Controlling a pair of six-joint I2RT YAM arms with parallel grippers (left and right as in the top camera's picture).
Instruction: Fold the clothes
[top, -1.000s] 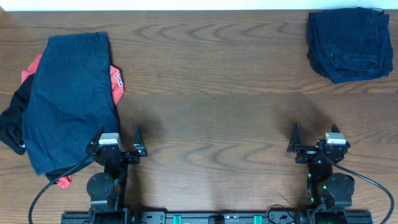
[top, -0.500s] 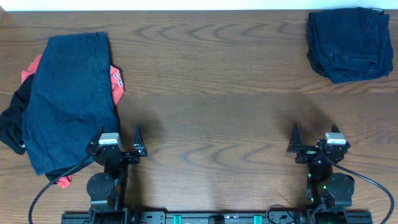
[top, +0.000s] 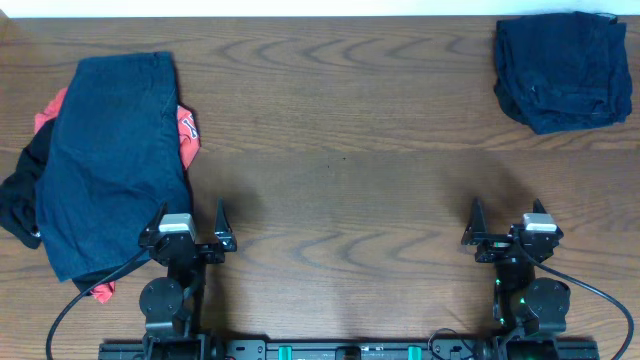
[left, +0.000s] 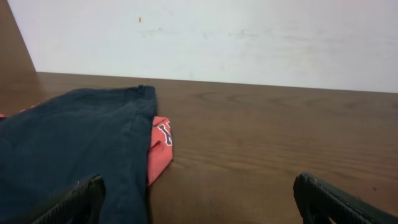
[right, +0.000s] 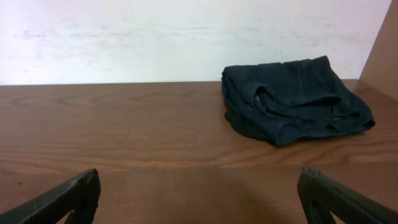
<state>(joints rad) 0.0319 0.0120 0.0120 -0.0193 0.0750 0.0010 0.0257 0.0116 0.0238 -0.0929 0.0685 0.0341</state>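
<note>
Both arms crouch at the table's (top: 340, 150) near edge, left gripper (top: 190, 214) and right gripper (top: 508, 210) spread open, empty. Shorts (top: 110, 150), T-shirt (top: 187, 135) and black garment (top: 15, 200) heaped at its left; one folded denim (top: 560, 70) far right.

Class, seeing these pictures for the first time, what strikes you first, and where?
At the left, dark blue shorts lie over a red T-shirt and a black garment. Folded navy denim sits alone at the far right corner. The left gripper and right gripper stand open, empty.

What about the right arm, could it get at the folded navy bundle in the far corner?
Probably yes: only bare wood lies between the right arm and the folded navy bundle, and its jaws stand open.
</note>
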